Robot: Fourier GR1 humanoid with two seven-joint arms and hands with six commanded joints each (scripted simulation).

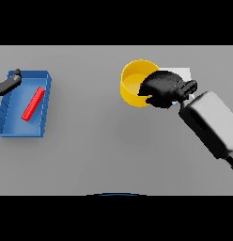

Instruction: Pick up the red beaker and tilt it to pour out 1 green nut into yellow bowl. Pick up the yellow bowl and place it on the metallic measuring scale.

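While your right hand [163, 88] has fingers curled on the round yellow plastic bowl [132, 82] at its 3 o'clock rim, expect light, rigid, slick walls.

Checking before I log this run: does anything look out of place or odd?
Yes. The red beaker lies flat in the blue tray on the left, far from the bowl, which the right hand grips beside the scale.

The right hand [163, 88] covers the yellow bowl's [132, 84] rim at three o'clock and most of the pale scale [185, 74] behind it. The left hand [8, 83] is cut off at the nine o'clock edge.
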